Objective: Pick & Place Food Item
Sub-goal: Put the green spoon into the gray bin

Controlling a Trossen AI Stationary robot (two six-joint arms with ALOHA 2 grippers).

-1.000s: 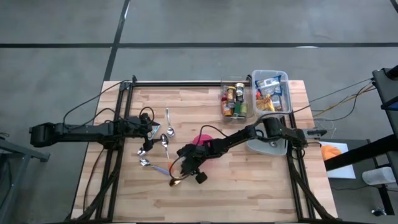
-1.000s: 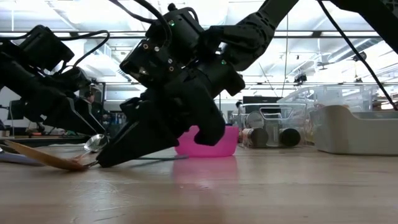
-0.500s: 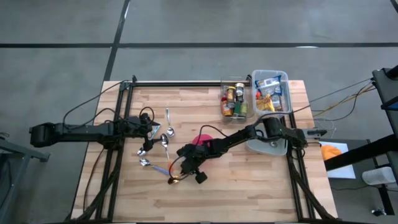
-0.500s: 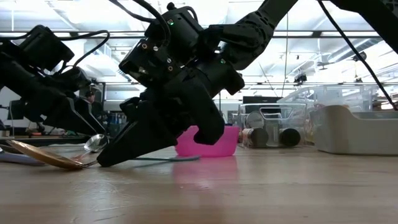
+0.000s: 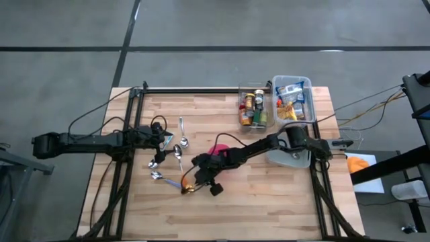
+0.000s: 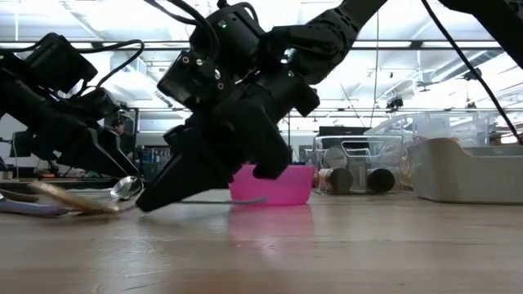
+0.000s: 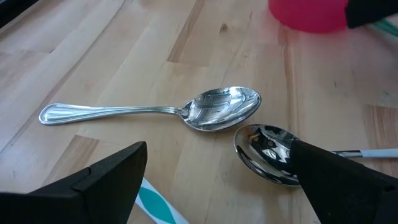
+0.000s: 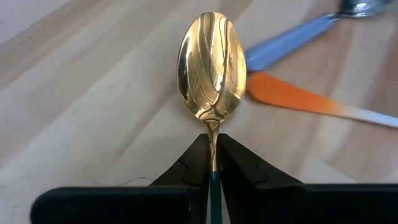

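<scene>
A gold spoon (image 8: 211,62) with a green handle is held by my right gripper (image 8: 211,140), shut on it at the table's middle near side (image 5: 193,185). In the low view the spoon (image 6: 73,199) slants just above the wood. A pink bowl (image 5: 218,149) stands close behind the right gripper. My left gripper (image 5: 163,138) waits open at the table's left, over two silver spoons (image 7: 217,111) that lie flat on the table. Food jars (image 5: 253,107) and packets (image 5: 294,99) sit in two bins at the far right. My right gripper pinches the gold spoon's thin neck (image 8: 212,129), just behind the bowl, between its two fingertips. The fingers slant down toward the table's left and lie along the spoon. The bowl sticks out ahead of them, hollow side up, seemingly just clear of the table; the handle (image 6: 241,200) runs back under the gripper.
A blue-handled spoon (image 8: 286,40) and an orange-handled one (image 8: 298,96) lie just beyond the gold spoon. More silver spoons (image 5: 180,138) lie at centre left. A white tub (image 5: 289,156) stands at the right edge. Bare wood stretches along the near side.
My right gripper has risen a little with the gold spoon. The spoon, which rested with its bowl on the wood, has come up off the table.
</scene>
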